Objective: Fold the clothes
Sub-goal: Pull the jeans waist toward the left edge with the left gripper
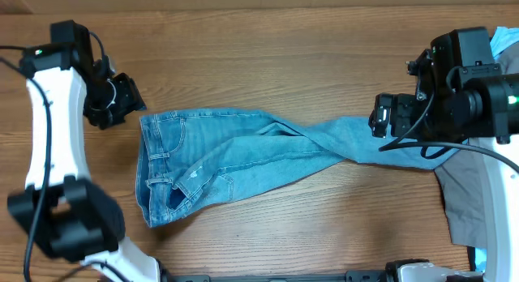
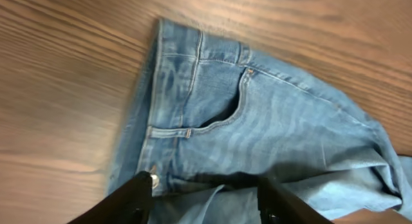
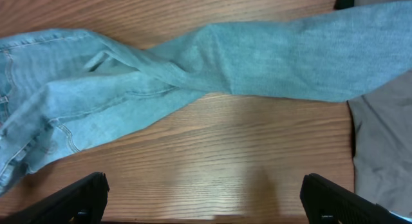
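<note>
The jeans [image 1: 235, 160] lie flat across the middle of the desk [image 1: 268, 63]. The waistband and pocket end is toward the left, and the legs run right, twisted over one another about halfway along. The far leg ends reach the grey trousers [image 1: 466, 201] heaped at the right edge. Denim like this is likely limp but fairly weighty. It should drape and drag on the wood rather than slide, will not keep a shape by itself, and can take a firm pinch without harm. The thick stitched parts look the safest places to grip: the waistband [image 2: 151, 130] at its corners and the leg hems, where several layers give the jaws something to bite. A pinch in mid-leg would probably lift one layer only and tighten the twist. The left gripper [image 1: 122, 100] hangs just off the waistband's upper corner. Its wrist view looks down on the front pocket, and its jaws are parted with nothing between them. The right gripper [image 1: 381, 116] hovers over the legs past the crossing, its jaws spread wide and empty above bare wood.
</note>
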